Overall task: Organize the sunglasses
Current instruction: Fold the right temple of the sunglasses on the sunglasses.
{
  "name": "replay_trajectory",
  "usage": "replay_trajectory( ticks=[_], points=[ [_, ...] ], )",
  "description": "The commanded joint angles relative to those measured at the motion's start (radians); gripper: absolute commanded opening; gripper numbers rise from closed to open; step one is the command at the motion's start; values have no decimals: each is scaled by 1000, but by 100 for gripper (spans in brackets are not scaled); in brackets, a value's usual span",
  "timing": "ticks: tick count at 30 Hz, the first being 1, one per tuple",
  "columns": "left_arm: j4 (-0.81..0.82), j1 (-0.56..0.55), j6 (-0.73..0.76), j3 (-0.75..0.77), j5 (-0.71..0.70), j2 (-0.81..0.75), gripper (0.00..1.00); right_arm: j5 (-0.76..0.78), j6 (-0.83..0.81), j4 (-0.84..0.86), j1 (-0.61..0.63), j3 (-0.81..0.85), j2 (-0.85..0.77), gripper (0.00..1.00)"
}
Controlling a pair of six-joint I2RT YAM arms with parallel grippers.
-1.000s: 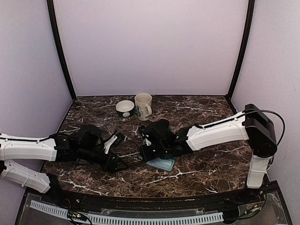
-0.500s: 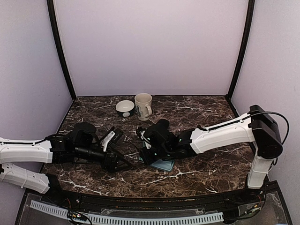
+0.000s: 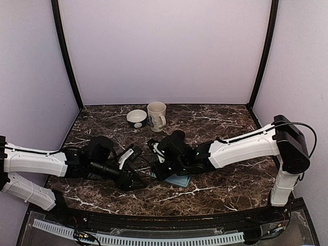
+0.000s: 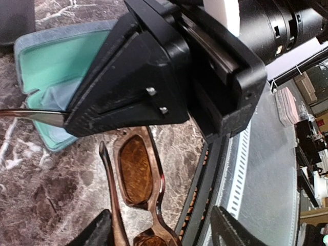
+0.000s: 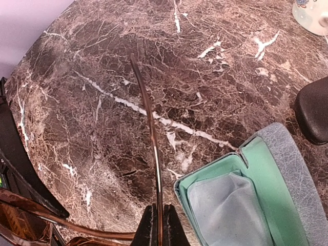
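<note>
2 wrist views, right fingers [image 5: 147,230] pinching brown sunglasses [image 4: 137,174], left fingers [image 4: 96,233] apart around them

The middle of the bench [image 3: 220,195] is crowded in the top view. The left arm [image 3: 41,163] and right arm [image 3: 241,146] reach in from either side and meet there. The brown sunglasses [image 4: 137,171] lie between the left fingers [image 4: 128,77], and the open grey-blue case [image 3: 179,180] sits just under the right arm. The mug [image 3: 157,116] and bowl [image 3: 137,118] block the upper centre. Bare marble lies at the upper right and along the lower centre. In the right wrist view the upper left is open. A thin temple [image 5: 148,118] runs up the middle from the right fingers [image 5: 147,228], and the case fills the lower right.
</note>
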Motion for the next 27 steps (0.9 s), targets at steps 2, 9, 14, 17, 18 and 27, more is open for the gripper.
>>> replay_trajectory(
  ticks=[2,9,14,17,18,27],
  points=[
    [3,-24,51,46,62,13,62,-22,3,45,8,-11,-29,0],
    [-73,-61,108,91,53,47,61,-57,-4,39,8,-11,-24,0],
    [-104,-68,104,108,-41,46,68,-60,-16,37,9,-33,-30,0],
    [-91,-68,71,102,-114,12,79,-59,-31,48,8,-62,-40,0],
    [-81,-68,57,98,-136,1,83,-59,-34,56,9,-74,-45,0],
    [-62,-67,-124,74,-146,-37,99,37,-44,116,13,-158,-104,0]
  ],
)
